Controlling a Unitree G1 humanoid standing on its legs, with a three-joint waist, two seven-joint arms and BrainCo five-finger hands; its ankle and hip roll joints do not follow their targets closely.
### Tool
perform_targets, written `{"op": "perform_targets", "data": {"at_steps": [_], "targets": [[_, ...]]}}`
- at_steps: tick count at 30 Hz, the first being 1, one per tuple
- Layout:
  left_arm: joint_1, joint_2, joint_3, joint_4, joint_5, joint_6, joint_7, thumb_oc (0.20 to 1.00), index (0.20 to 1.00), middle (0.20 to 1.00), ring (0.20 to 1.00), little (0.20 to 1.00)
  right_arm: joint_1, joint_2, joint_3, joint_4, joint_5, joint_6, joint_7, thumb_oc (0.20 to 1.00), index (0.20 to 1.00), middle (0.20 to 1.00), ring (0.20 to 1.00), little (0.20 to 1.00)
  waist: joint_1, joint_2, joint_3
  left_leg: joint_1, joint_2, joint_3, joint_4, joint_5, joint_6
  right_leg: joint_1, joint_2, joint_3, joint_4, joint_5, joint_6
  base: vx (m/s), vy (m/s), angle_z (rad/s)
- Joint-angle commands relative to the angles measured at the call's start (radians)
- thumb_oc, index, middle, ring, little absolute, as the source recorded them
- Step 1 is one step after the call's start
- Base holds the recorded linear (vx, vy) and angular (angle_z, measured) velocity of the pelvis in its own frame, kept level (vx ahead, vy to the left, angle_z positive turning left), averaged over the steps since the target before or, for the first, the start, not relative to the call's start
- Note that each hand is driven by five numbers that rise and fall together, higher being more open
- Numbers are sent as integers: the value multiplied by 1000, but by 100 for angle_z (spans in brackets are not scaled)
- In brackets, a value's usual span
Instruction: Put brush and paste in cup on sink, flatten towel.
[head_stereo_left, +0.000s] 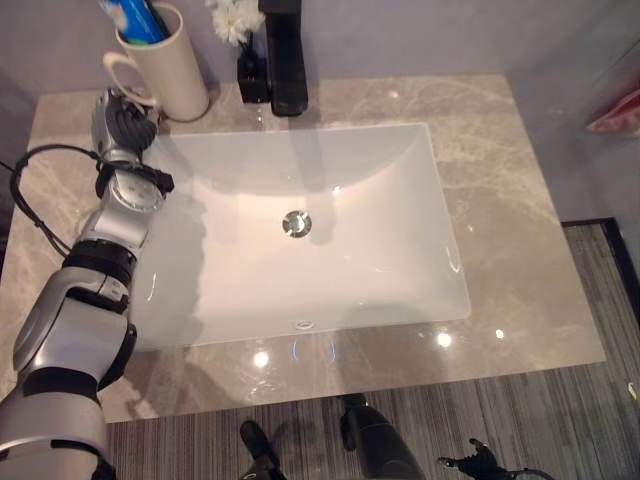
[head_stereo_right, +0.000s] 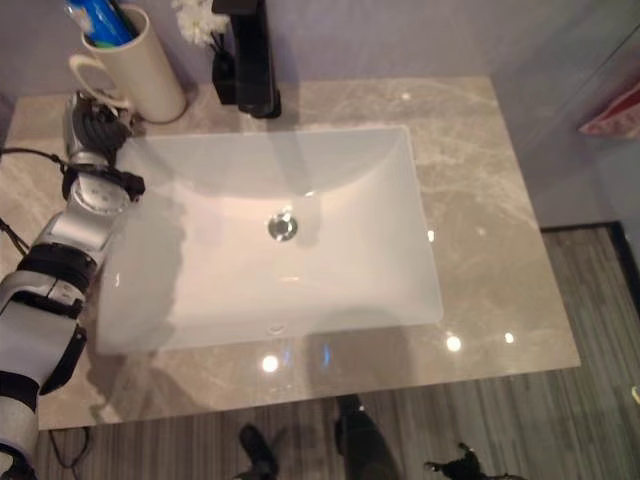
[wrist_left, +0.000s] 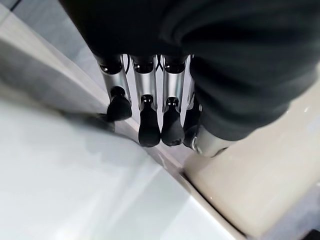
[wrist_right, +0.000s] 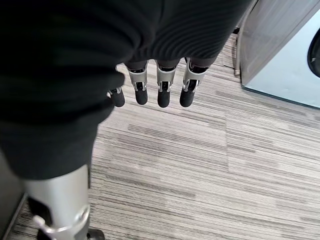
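A cream cup (head_stereo_left: 165, 70) with a handle stands on the counter's back left corner. A blue paste tube (head_stereo_left: 140, 20) and a dark brush handle (head_stereo_left: 160, 14) stick up out of it. My left hand (head_stereo_left: 124, 122) hovers just in front of the cup, by the sink's back left corner. In the left wrist view its fingers (wrist_left: 149, 120) are curled and hold nothing, with the cup's cream wall (wrist_left: 265, 175) close beside them. My right hand (wrist_right: 159, 82) hangs low over the striped floor, its fingers relaxed and empty.
The white sink (head_stereo_left: 390, 260) with a metal drain (head_stereo_left: 296, 223) takes up the middle of the marble counter (head_stereo_left: 500, 150). A black faucet (head_stereo_left: 285, 60) and a small black vase of white flowers (head_stereo_left: 240, 25) stand at the back. A red item (head_stereo_left: 620, 110) hangs at the right.
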Motion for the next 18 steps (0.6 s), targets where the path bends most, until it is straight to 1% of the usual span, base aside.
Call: {"op": "perform_targets", "data": {"at_steps": [1,3,5,6,7,8,10,13,14,15,18], "targets": [[66,18,102,10,-14,-19,13,200,200,200,200,200,16,-64,-53,58,52,20,-26,1000,1000,1000,1000,1000,-22,54,55,8,39,-139,7,80,-48,141,-25,-31,11,-85,73,72,-3,8],[113,43,150,-47,-52,-36,18,200,200,200,200,200,-3,-84,-132,47,116,9,-39,1000,1000,1000,1000,1000,-20,66,49,45,32,-139,7,74,-44,179,-23,-38,22,-102,71,62,11,8],[168,47,206,-159,-123,-73,5,200,200,200,200,200,8,-94,-150,49,122,17,-26,1000,1000,1000,1000,1000,-13,70,41,72,26,-149,7,63,-35,208,-17,-48,40,-125,68,18,-4,24],[169,47,207,-159,-123,-72,5,200,200,200,200,200,8,-94,-150,49,122,17,-26,1000,1000,1000,1000,1000,-14,70,41,72,26,-149,7,63,-35,208,-17,-48,39,-125,68,32,-14,36],[275,51,273,-288,-132,-93,8,200,200,200,200,200,16,-103,-178,61,117,23,-20,1000,1000,1000,1000,1000,-1,68,27,95,23,-151,7,66,-29,237,-16,-53,50,-135,64,25,10,27],[317,43,303,-355,-140,-101,8,200,200,200,200,200,18,-104,-194,63,116,27,-18,1000,1000,1000,1000,1000,5,66,22,108,21,-157,7,62,-25,255,-14,-58,54,-145,65,42,14,18],[436,19,379,-487,-148,-121,3,200,200,200,200,200,30,-101,-223,81,118,37,-6,1000,1000,1000,1000,1000,15,56,1,127,14,-170,7,58,-15,283,-17,-71,52,-151,65,21,2,1],[597,-46,484,-632,-194,-155,-23,200,200,200,200,200,53,-92,-238,110,77,58,16,1000,1000,1000,1000,1000,37,35,-22,168,5,-185,7,40,-4,344,-24,-93,41,-163,69,14,26,26],[602,-46,488,-635,-193,-154,-23,200,200,200,200,200,53,-93,-236,110,77,58,16,1000,1000,1000,1000,1000,35,35,-23,166,4,-185,7,44,-3,343,-25,-94,40,-159,68,5,79,38],[752,-102,559,-781,-175,-165,-59,200,200,200,200,200,77,-75,-245,129,44,71,34,1000,1000,1000,1000,1000,57,16,-44,198,-7,-195,7,23,10,386,-35,-114,29,-163,74,-9,91,19],[874,-148,643,-808,-168,-173,-65,200,200,200,200,200,91,-51,-254,135,29,69,51,1000,1000,1000,1000,1000,79,-6,-64,221,-19,-205,7,3,22,421,-47,-133,21,-161,83,1,102,14]]}}
